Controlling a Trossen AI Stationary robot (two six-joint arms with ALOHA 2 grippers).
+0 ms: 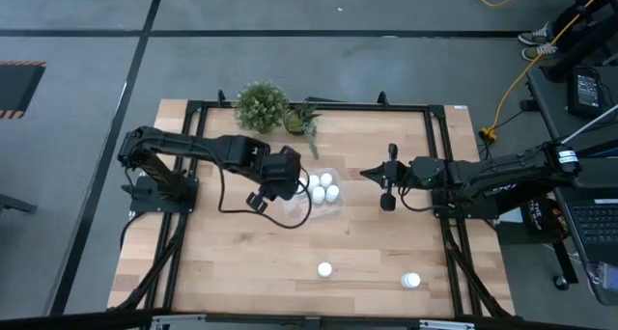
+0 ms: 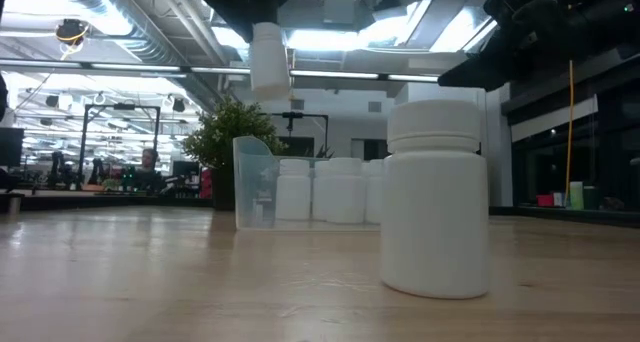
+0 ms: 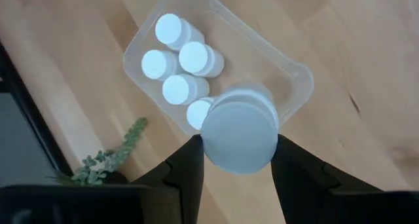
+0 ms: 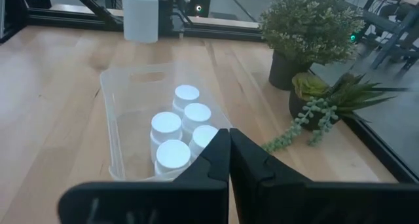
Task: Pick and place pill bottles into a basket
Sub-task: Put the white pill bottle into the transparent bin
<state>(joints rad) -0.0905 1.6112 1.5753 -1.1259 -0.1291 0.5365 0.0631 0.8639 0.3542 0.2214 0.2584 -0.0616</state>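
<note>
Basket (image 3: 298, 76): five pill bottles (image 3: 185, 90) in | left gripper (image 3: 236, 160) holds sixth above it | table (image 1: 251, 262): seemingly two left | right gripper (image 4: 229, 160) closed, empty

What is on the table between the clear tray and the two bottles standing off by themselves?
Nothing: in the high view, only bare wood lies between the tray and the two loose bottles.

Probably a lab: exposed ceiling ducts (image 2: 120, 22), black-framed wooden table (image 1: 251, 262), concrete floor (image 1: 77, 31).
</note>
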